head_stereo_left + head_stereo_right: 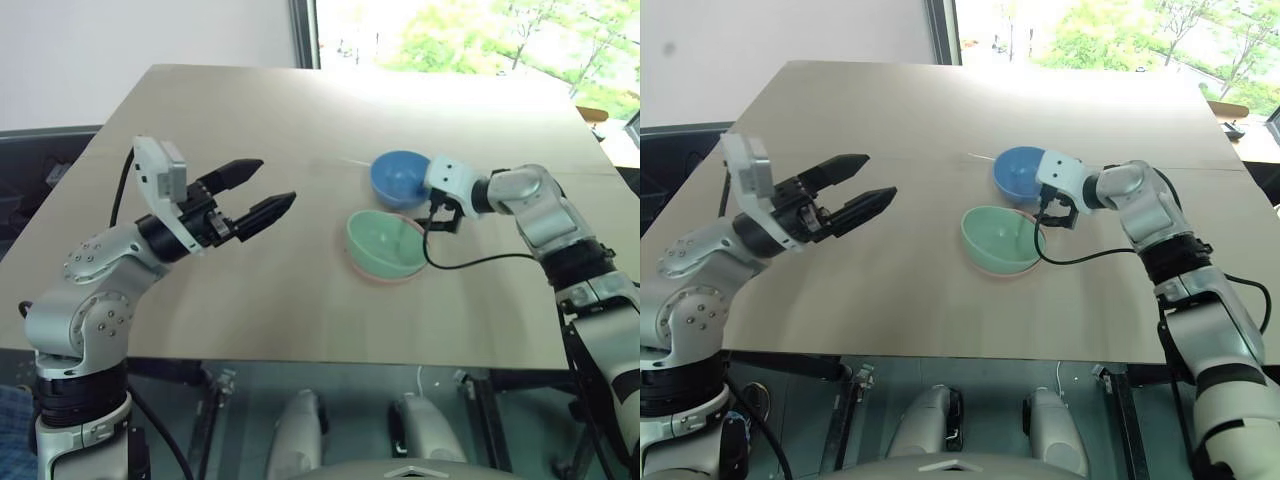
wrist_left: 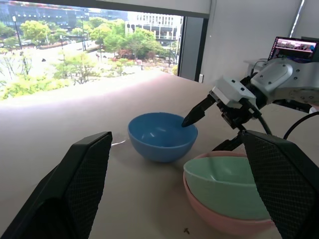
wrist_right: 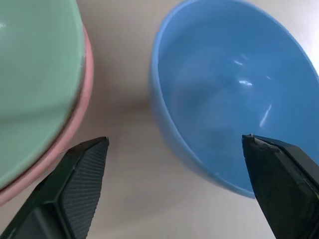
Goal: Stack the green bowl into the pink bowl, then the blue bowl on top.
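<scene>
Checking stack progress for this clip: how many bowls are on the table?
3. The green bowl sits nested inside the pink bowl. The blue bowl stands on the table just behind them, apart, by the right gripper.

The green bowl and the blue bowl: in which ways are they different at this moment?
The green bowl sits nested inside the pink bowl; the blue bowl stands alone on the table. The open right gripper is at the blue bowl's rim, not the green bowl's. Both are upright, empty, plain and similar in size.
</scene>
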